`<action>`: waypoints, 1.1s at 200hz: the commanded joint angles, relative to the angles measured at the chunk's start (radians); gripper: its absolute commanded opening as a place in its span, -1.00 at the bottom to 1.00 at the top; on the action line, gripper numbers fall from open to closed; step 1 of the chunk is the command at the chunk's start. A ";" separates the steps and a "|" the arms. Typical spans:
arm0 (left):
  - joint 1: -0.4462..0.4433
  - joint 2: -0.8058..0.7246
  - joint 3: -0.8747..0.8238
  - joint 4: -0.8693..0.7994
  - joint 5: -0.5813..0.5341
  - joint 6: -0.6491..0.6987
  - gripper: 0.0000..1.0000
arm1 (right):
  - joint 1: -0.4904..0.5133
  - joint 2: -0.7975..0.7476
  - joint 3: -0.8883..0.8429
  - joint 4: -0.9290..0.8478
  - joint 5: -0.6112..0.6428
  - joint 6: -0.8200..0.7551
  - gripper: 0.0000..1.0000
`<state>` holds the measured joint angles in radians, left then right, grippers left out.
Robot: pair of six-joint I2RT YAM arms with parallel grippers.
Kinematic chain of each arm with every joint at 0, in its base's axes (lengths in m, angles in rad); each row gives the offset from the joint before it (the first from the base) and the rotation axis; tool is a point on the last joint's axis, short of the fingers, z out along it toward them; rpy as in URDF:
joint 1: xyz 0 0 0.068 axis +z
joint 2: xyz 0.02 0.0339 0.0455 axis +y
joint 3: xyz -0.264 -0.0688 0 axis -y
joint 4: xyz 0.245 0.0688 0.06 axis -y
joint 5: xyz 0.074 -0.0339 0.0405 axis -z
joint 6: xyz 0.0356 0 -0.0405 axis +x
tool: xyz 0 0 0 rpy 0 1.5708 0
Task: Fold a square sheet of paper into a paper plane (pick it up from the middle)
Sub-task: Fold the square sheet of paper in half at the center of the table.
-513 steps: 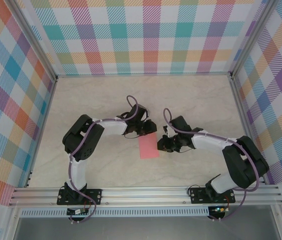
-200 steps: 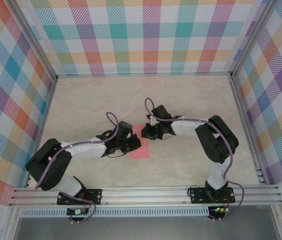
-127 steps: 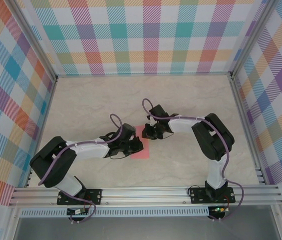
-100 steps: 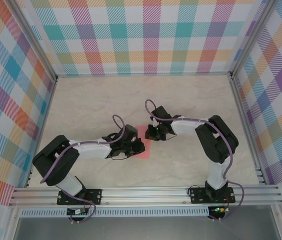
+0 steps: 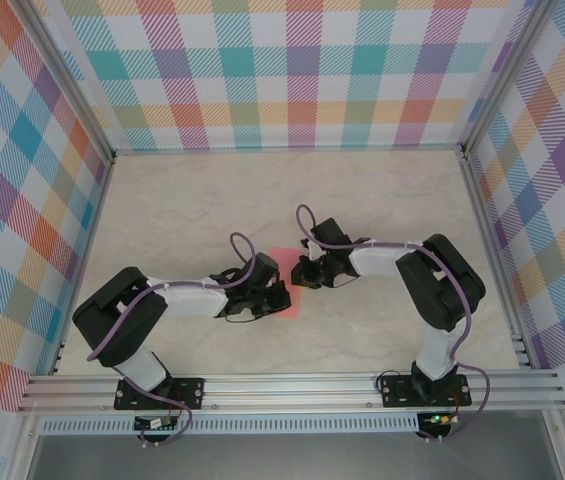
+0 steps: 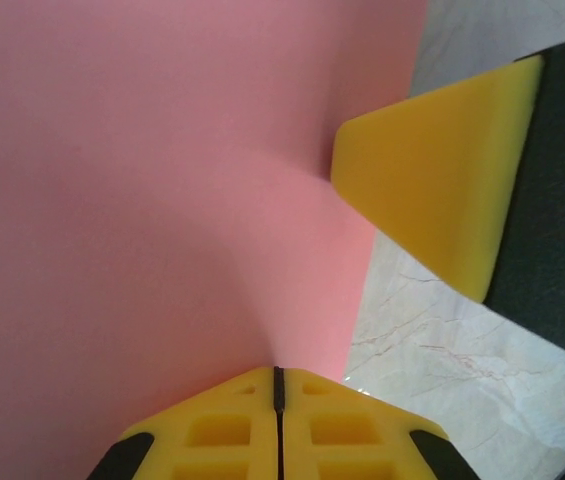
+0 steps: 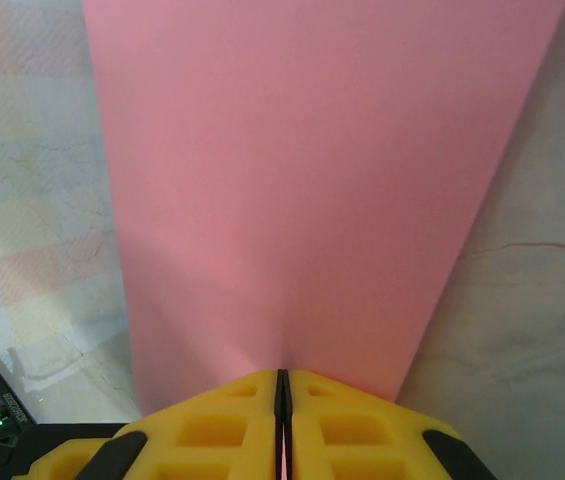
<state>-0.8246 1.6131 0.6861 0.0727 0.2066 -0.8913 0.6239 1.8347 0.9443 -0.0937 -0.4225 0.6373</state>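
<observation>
Under the pressed-together tips of the left claw [image 6: 276,385], the sheet of paper [image 6: 162,200] lies flat and spreads away ahead, one yellow finger [image 6: 432,180] of the right claw [image 5: 301,272] at its far right edge. The right claw likewise rests on the sheet, which runs straight ahead of it over the table [image 7: 532,330].

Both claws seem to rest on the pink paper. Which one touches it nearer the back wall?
The right gripper: it rests on the pink sheet farther back, while the left gripper rests on it nearer the front.
</observation>
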 commanded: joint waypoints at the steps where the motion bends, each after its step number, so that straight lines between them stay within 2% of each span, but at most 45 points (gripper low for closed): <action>1: -0.009 0.024 0.031 -0.076 -0.021 -0.003 -0.88 | -0.020 0.036 0.009 0.008 -0.013 -0.031 -0.80; 89: -0.009 0.070 0.049 -0.182 -0.024 -0.005 -0.92 | -0.123 0.098 0.100 -0.021 0.025 -0.060 -0.80; 220: -0.009 0.079 0.040 -0.182 -0.006 0.005 -0.93 | -0.162 0.207 0.314 -0.137 0.154 -0.073 -0.80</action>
<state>-0.8242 1.6550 0.7483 0.0051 0.1905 -0.8940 0.4877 2.0098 1.2137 -0.2314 -0.3912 0.5854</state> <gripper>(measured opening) 0.045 0.101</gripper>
